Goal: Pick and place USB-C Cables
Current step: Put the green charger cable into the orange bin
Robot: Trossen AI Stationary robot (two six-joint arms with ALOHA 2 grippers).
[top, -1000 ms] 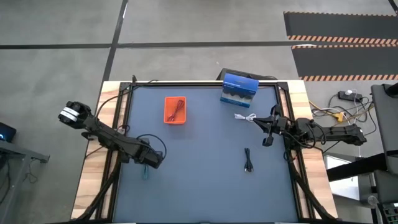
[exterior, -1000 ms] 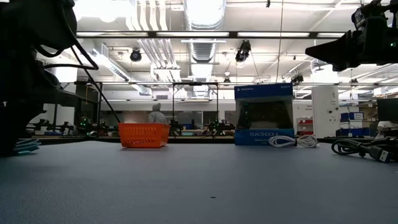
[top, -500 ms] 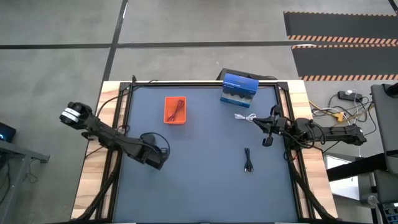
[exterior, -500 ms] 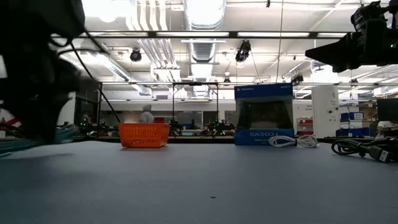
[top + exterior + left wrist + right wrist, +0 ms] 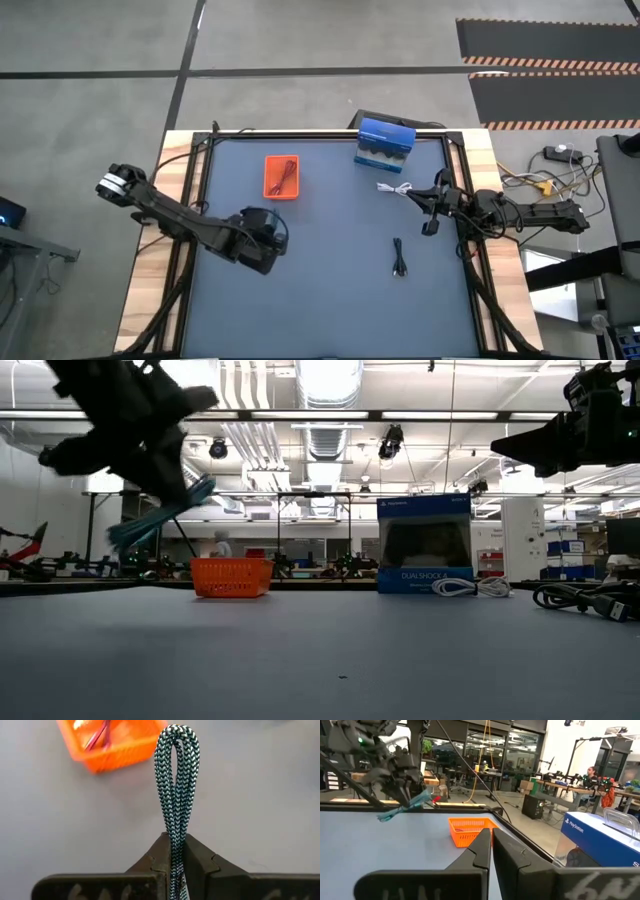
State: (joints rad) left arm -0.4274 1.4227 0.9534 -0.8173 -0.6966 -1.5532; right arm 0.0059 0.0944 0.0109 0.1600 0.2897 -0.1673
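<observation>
My left gripper is above the table's left half, shut on the folded teal-green cable, which also shows in the low view and the right wrist view. The red cable lies in the orange basket at the far left. The white cable lies on the table by the blue box. The black cable lies on the table at the right. My right gripper is shut and empty, raised near the right edge, close to the white cable. My left gripper pinches the folded teal-green cable between its two fingers, several strands together. The cable runs along the fingers, and its looped end sticks out past the fingertips. The cable is lifted clear of the table and slants downward.
A blue box stands at the table's far edge, right of the middle. The robot's dark wires lie at the right edge. Bare table surface lies between the arms and toward the near edge.
My left gripper has risen from the table near the left edge and gone toward the right and the orange basket. It has carried the teal-green cable, which lay on the table a second ago and is now lifted clear.
</observation>
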